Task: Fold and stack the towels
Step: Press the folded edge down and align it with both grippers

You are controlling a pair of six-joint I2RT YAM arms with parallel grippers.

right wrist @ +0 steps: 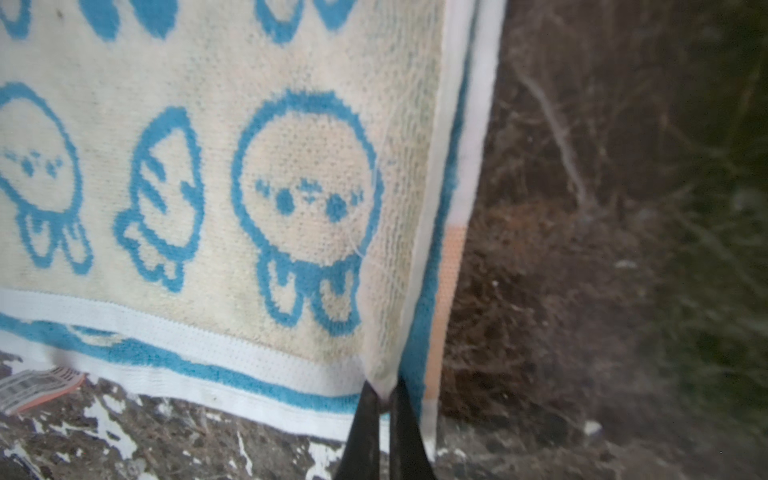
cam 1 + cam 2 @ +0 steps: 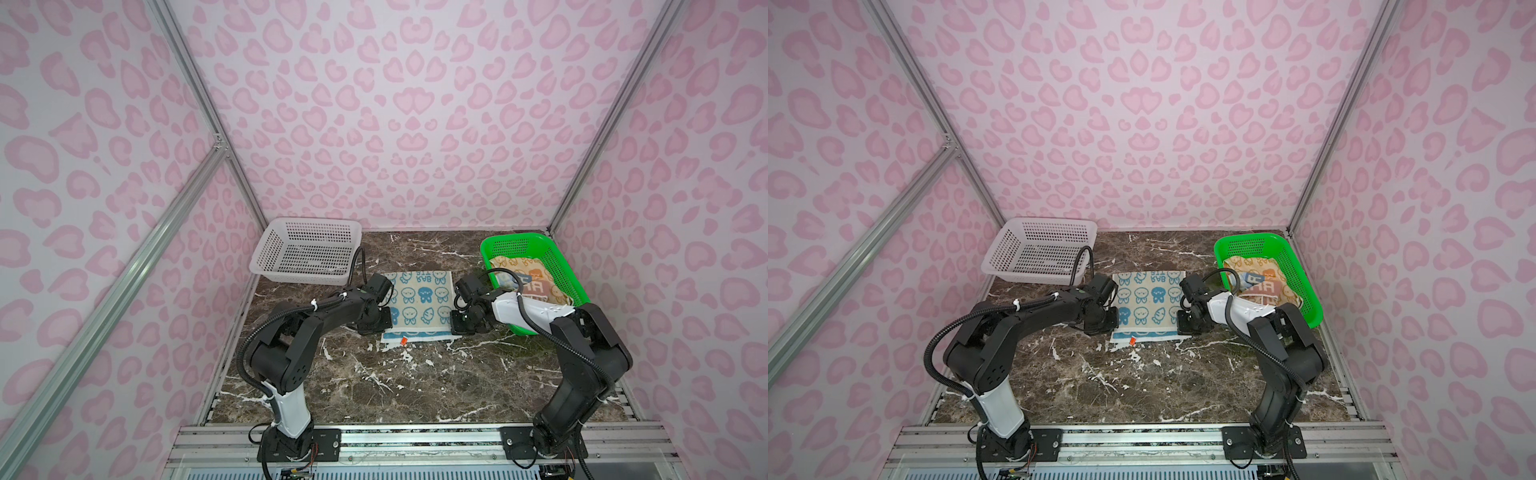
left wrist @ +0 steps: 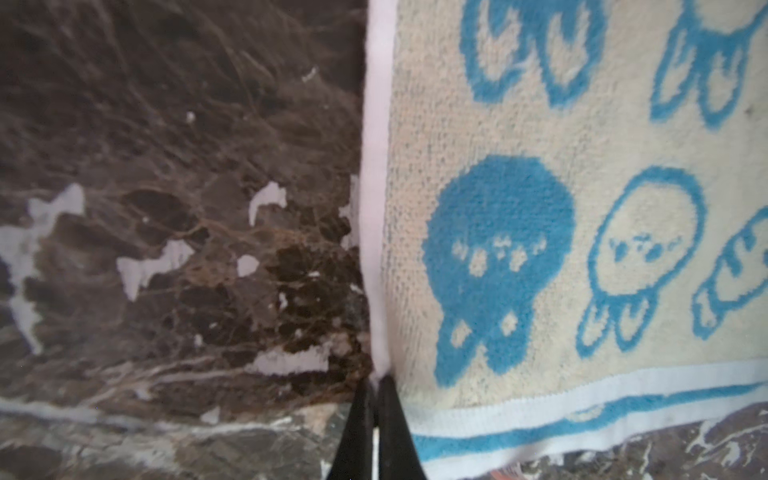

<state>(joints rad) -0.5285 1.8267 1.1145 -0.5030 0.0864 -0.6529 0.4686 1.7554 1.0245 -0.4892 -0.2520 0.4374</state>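
Two black robot arms pinch the near corners of a cream terry towel printed with blue rabbits [image 2: 417,305], which lies doubled over on the dark brown marble-pattern tabletop [image 2: 395,386] just beside the green perforated plastic basket [image 2: 557,270], between it and the white perforated plastic basket [image 2: 266,253].

The left gripper [image 3: 377,384] is clamped tight on the white-hemmed corner of the towel's upper layer on the side away from the green basket. The right gripper [image 1: 384,392] is likewise closed on the upper layer's corner nearest the green basket. Below the held edge, the lower layer's blue-and-white striped hem shows on the tabletop.

Along the blue-rabbit towel's far edge, level with the green basket's middle, blue letters read "RAB" in both top views, turned away from the camera; the letters next to them are too small to make out.

A small orange tag [image 2: 402,340] sticks out from the towel's near hem; its print cannot be read.

Inside the green basket lie two more cloths: a cream towel with orange rabbit outlines [image 2: 513,265] toward the far wall and, partly over it, a towel of blue and orange blocks [image 2: 536,291] bearing large pale letters, partly hidden by the right arm.
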